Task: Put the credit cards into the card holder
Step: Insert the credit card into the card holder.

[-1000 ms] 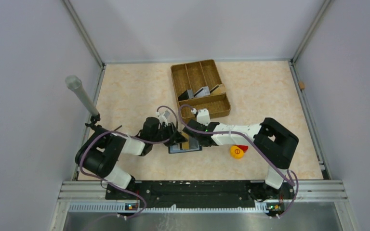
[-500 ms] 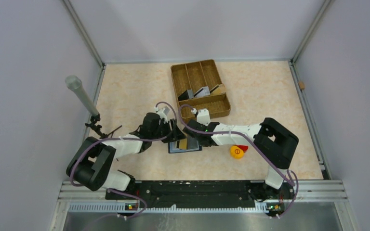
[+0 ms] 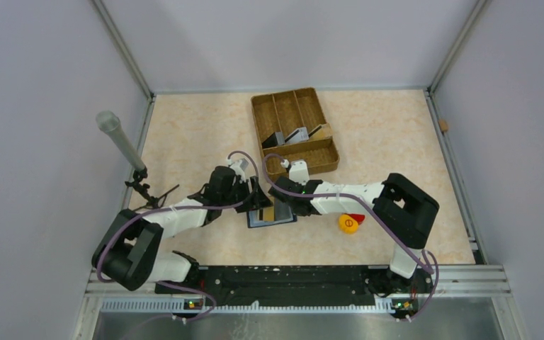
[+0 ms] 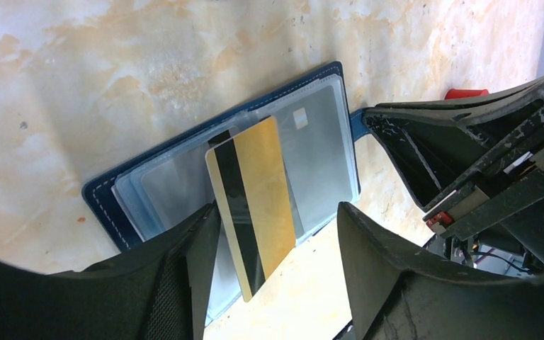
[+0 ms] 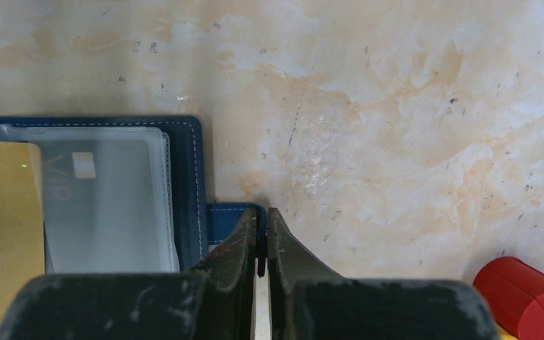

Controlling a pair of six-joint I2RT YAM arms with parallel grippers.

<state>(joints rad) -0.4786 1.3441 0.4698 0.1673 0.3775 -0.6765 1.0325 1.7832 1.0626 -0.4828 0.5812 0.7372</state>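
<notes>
Left gripper (image 4: 276, 212) has opened, seemingly off the gold card (image 4: 258, 188)

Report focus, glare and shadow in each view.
Top external: even soft light, the table sharp, faint shadows only. Left wrist: the gold card crisp, the card holder gleams faintly on its clear sleeves, the left gripper dark and soft up close. Right wrist: the table sharp, the right gripper soft at the bottom edge.
</notes>
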